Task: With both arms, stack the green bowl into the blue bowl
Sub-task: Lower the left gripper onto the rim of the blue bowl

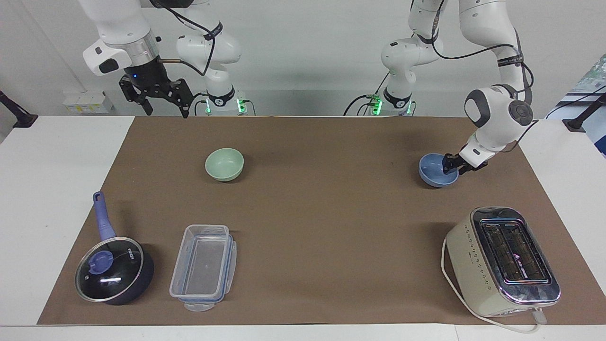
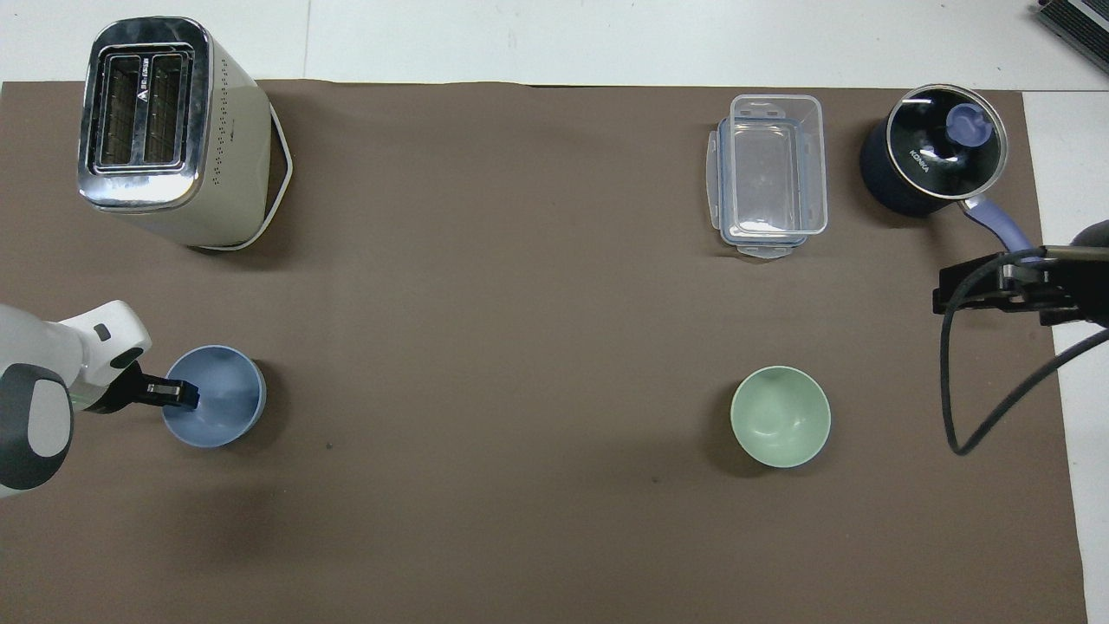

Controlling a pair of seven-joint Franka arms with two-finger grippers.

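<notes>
The pale green bowl point(image 1: 224, 164) point(image 2: 781, 416) stands upright on the brown mat toward the right arm's end. The light blue bowl point(image 1: 434, 171) point(image 2: 221, 407) stands upright toward the left arm's end. My left gripper point(image 1: 450, 166) point(image 2: 180, 394) is down at the blue bowl's rim, on the side toward the left arm's end of the table, reaching over the rim into the bowl. My right gripper point(image 1: 164, 110) point(image 2: 944, 295) hangs open and empty in the air above the mat's edge at the right arm's end, well apart from the green bowl.
A cream toaster point(image 1: 502, 260) point(image 2: 165, 130) stands farther from the robots than the blue bowl. A clear plastic container point(image 1: 203, 267) point(image 2: 771, 173) and a dark blue lidded saucepan point(image 1: 111, 272) point(image 2: 931, 160) sit farther out than the green bowl.
</notes>
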